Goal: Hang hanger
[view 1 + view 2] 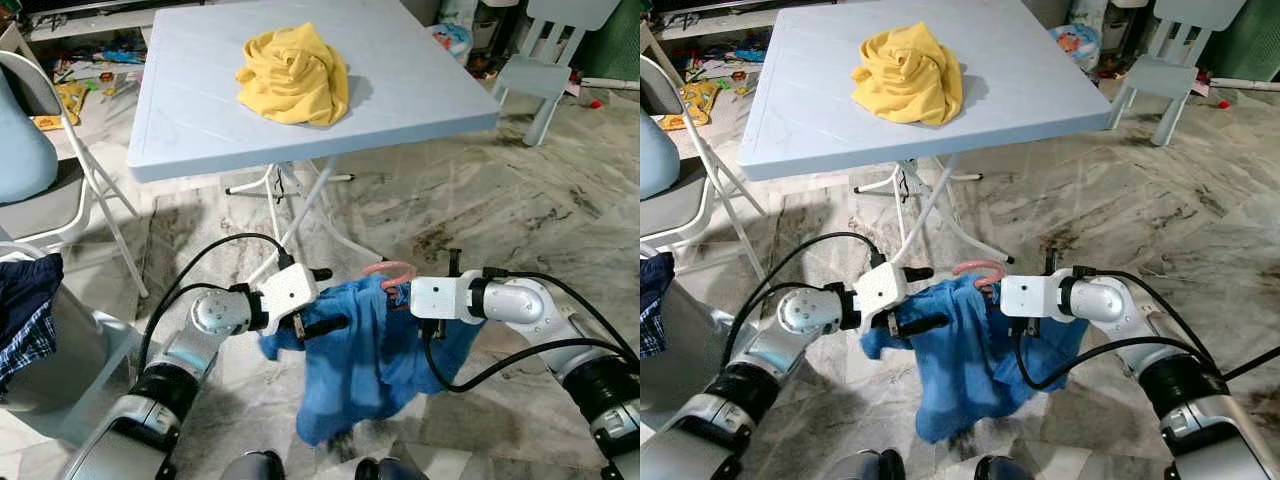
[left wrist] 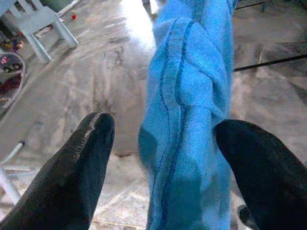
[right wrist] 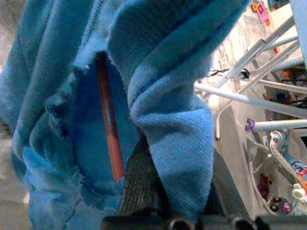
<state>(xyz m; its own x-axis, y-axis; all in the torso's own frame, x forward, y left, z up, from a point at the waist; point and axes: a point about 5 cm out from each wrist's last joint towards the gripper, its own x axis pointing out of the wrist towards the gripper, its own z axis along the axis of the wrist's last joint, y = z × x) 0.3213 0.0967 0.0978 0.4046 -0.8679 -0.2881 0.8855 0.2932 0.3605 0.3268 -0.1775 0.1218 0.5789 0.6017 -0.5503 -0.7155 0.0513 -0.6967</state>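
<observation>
Left eye view: folding table (image 1: 200,130) ahead; left fingers (image 2: 72,172) spread around blue garment (image 1: 350,370), right fingers' state unclear.

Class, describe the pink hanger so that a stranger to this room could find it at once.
Start at the grey folding table, then look down to the floor in front of it, where the left gripper and right gripper meet. The pink hanger arcs above the blue garment there, the only pink curve against blue cloth.

Table legs (image 1: 300,205) just ahead
</observation>
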